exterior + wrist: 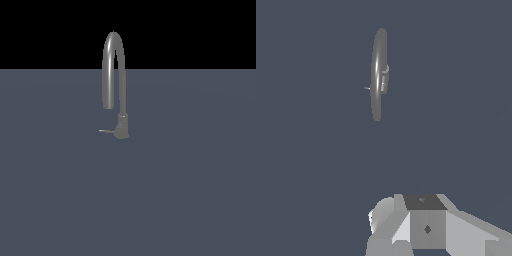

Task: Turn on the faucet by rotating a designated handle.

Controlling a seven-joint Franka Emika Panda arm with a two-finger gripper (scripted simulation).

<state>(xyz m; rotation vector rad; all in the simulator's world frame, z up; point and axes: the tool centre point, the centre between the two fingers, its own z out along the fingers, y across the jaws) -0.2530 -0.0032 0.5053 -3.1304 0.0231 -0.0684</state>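
The faucet (121,95) is a tall grey gooseneck with an inverted-U spout on a short, darker base, standing upright in the middle of the exterior view. The handle (105,131), a thin short lever, sticks out of the base toward the exterior view's left. The wrist view looks down on the faucet (377,75), where the handle (367,88) shows as a tiny stub. Blocky grey-white parts of my gripper (406,217) sit at that picture's edge, well apart from the faucet and touching nothing. How its jaws stand is unclear. The exterior view shows no arm.
The faucet stands on a flat dark blue-grey surface (190,190) that fills the wrist view's background and the lower part of the exterior view. Black background lies behind it.
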